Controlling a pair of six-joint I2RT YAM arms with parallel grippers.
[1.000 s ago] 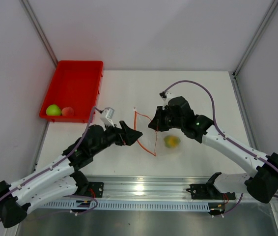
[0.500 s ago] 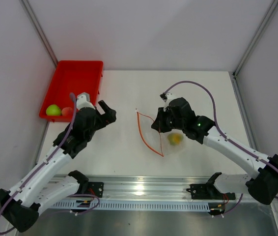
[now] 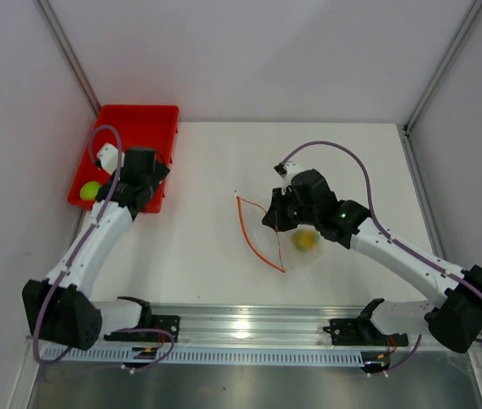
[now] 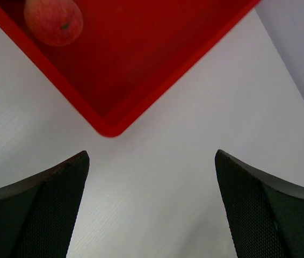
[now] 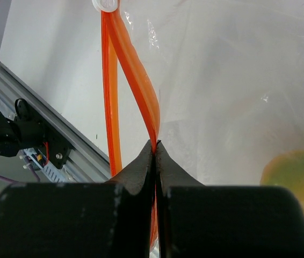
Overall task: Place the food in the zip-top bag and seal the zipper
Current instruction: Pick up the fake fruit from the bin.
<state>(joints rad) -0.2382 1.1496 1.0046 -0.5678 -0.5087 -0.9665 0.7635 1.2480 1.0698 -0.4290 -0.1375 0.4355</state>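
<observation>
The clear zip-top bag lies mid-table with the yellow-orange fruit inside, also showing in the right wrist view. My right gripper is shut on one side of the orange-red zipper, holding the mouth open. The green fruit and the pinkish-orange fruit lie in the red tray. My left gripper is open and empty, hovering over the tray's near right corner. The arm hides the pinkish-orange fruit in the top view.
Angled white walls with metal posts enclose the table at left, right and back. An aluminium rail with the arm bases runs along the near edge and shows in the right wrist view. A purple cable loops over the right arm.
My left gripper has swung away from the bag's mouth, left and back to the red tray. The yellow-orange fruit stays in the bag. My right gripper keeps its hold, barely moved.
</observation>
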